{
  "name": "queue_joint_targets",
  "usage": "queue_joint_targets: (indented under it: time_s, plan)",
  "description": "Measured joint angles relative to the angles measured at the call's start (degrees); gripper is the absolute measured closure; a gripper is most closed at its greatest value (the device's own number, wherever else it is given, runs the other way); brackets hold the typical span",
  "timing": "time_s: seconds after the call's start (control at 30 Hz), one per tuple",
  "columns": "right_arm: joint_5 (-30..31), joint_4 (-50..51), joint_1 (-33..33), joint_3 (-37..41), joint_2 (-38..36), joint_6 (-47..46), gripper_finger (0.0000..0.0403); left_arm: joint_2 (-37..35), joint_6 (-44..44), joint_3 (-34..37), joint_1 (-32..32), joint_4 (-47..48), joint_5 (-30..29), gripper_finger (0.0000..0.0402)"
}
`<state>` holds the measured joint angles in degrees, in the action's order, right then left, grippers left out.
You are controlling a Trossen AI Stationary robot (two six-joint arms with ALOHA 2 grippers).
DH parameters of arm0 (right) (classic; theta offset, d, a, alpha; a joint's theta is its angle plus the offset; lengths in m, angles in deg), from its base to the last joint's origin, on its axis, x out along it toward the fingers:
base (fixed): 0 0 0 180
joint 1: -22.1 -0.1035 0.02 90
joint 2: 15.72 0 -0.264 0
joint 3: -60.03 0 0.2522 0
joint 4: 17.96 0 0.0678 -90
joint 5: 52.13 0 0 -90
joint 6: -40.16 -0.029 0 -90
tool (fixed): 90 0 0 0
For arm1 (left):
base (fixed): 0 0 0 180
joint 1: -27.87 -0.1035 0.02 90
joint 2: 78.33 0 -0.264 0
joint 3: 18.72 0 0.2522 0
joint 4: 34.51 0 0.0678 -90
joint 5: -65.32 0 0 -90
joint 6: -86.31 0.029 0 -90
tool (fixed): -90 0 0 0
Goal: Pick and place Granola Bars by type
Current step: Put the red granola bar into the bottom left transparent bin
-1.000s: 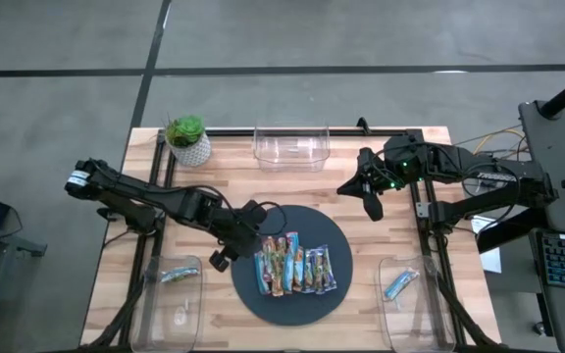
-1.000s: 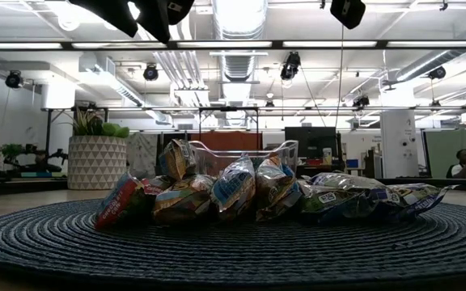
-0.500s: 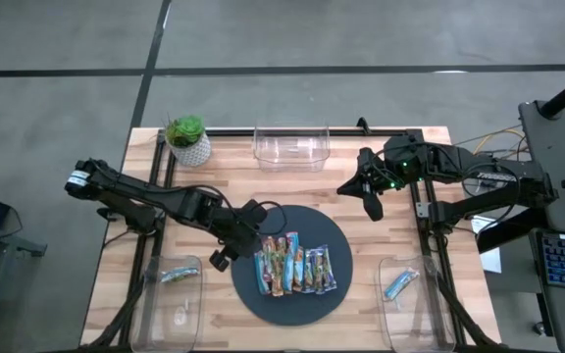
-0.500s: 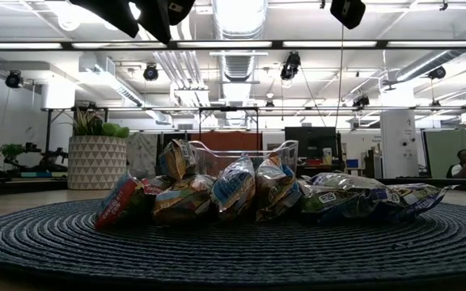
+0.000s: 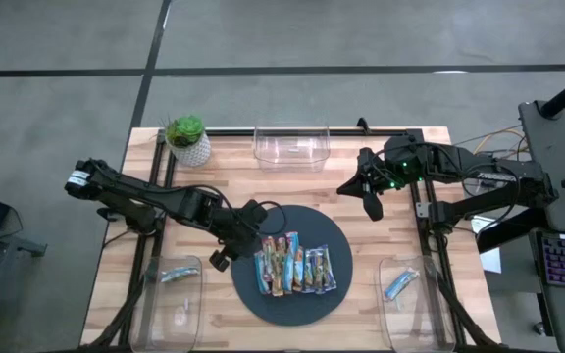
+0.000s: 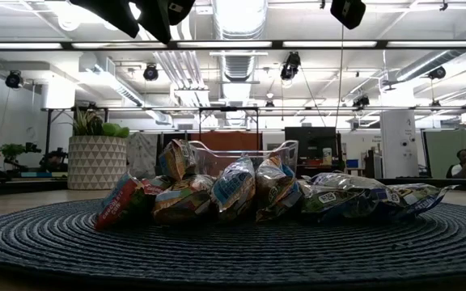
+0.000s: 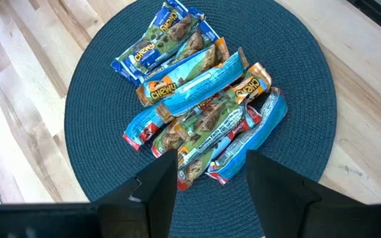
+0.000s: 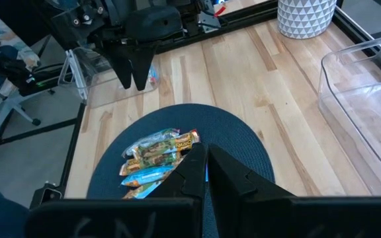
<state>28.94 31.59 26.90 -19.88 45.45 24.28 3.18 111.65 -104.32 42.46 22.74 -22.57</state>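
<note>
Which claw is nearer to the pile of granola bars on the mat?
Left. The left claw hangs open right beside the granola bars; the right claw, shut, sits farther off, past the mat's edge.

Robot body: two matte black jointed arms.
Right arm [image 5: 459, 181], frame right, carries green indicator lights; left arm [image 5: 155, 201] shows a white end cap.
</note>
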Motion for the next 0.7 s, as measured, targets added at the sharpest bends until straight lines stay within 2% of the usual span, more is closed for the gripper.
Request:
queue_joint_targets:
  time_s: [0.7]
  plan:
    - [0.0,0.0,0.0,0.0,0.0,-0.1,0.0394,0.0,-1.9,0.0,0.0,0.0,0.0,0.0241]
